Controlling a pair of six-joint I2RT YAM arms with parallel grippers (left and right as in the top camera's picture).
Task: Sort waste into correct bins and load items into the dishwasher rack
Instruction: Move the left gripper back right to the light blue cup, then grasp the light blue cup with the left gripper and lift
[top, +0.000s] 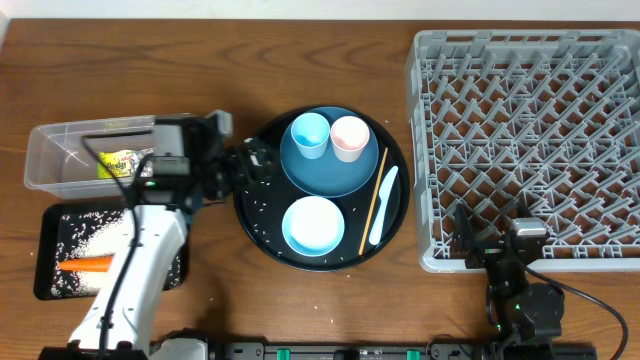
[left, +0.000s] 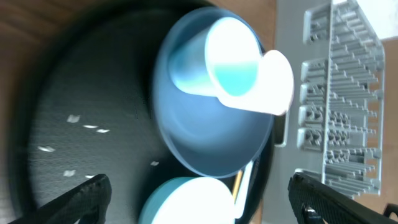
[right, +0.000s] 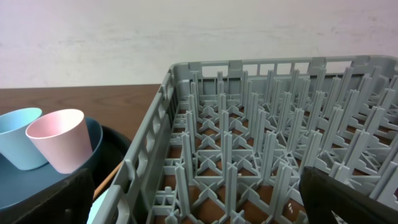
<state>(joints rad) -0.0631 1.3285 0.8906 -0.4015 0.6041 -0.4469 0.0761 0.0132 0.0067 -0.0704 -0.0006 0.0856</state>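
Light-blue cup (left: 205, 62): judged light, stiff, slippery; best gripped at the rim. Left end effector (left: 199, 180) and right end effector (right: 196, 174) are spread, empty.

Bench (top: 330, 310): dark brown wood-grain surface under even, diffuse light. Wall (right: 124, 37): plain, pale, matt and faintly mottled, rising directly behind the bench's far edge.

I see the grey rack (right: 261, 124) filling the right (pegs all upright); to its left the pink cup (right: 59, 146) stands just beside the light-blue cup (right: 17, 144) on the dark-blue plate (right: 37, 186).
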